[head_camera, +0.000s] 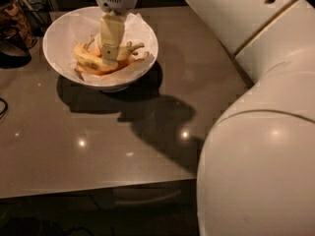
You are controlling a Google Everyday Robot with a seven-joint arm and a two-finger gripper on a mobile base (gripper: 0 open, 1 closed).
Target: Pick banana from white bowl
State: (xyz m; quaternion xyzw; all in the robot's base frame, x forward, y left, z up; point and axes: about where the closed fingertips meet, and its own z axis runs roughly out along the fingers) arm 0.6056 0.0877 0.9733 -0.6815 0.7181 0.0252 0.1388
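Observation:
The white bowl [61, 33], lined with crinkled white paper, stands at the back left of the grey table. Several bananas lie in it. The pale-yellow curved banana [88, 59] lies left of centre. An orange-tinted one [96, 72] lies under it, and another with a brown stem [132, 48] lies to the right. My gripper [109, 58] reaches down above the middle of the bowl. Its tip hovers above the right end of the pale-yellow banana, and it hides part of the pile.
My white arm [256, 132] fills the right side and casts a dark shadow [157, 117] on the table. A black object [12, 53] and a dark cluttered item [12, 11] sit at the left edge. The table's front edge [98, 191] runs along the bottom.

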